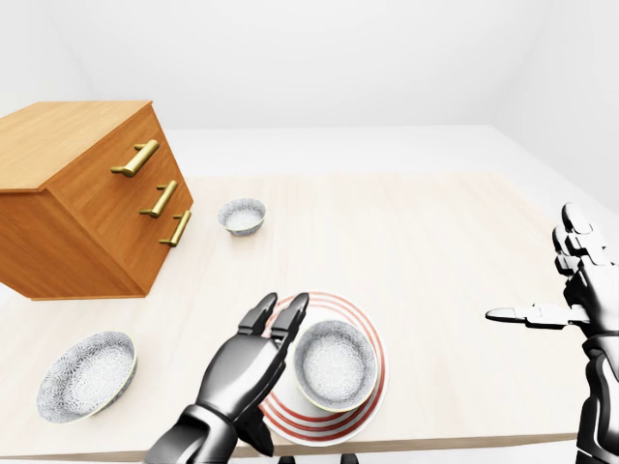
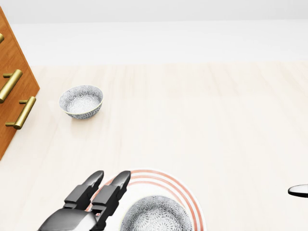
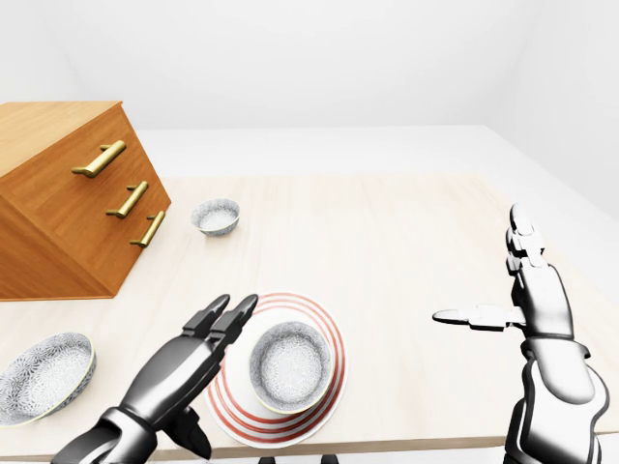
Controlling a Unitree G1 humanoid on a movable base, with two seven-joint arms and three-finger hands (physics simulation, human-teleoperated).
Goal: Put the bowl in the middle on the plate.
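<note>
The bowl (image 1: 335, 363), round with a fine grey-and-white speckled pattern and a pale rim, sits upright on the plate (image 1: 372, 333), a flat white disc ringed with thin red concentric bands. The plate lies on the worktop (image 1: 406, 242), a pale, smooth wood-grain surface, close to its near edge at the bottom of the left-eye view.

The left hand (image 1: 259, 346), made of glossy dark-grey metal segments, stands just to the left of the bowl. Its fingers (image 1: 290, 317) are stretched out straight and spread open, holding nothing; their tips reach over the plate's left rim, beside the bowl's wall. Whether they touch the bowl cannot be told.

The right hand (image 3: 503, 290), of the same dark jointed metal, is well apart from the bowl, off to its right over the worktop's right edge. It is open and empty, with the fingers pointing up and the thumb sticking out sideways toward the plate.

Beyond the left hand, further up the left-eye view, a second patterned bowl (image 1: 241, 216) stands near a wooden drawer chest (image 1: 87, 203) with warm orange-brown grain and brass bar handles (image 1: 135, 159). To the left of the left hand, near the worktop's near edge, lies a third patterned bowl (image 1: 87, 375), tilted a little.
</note>
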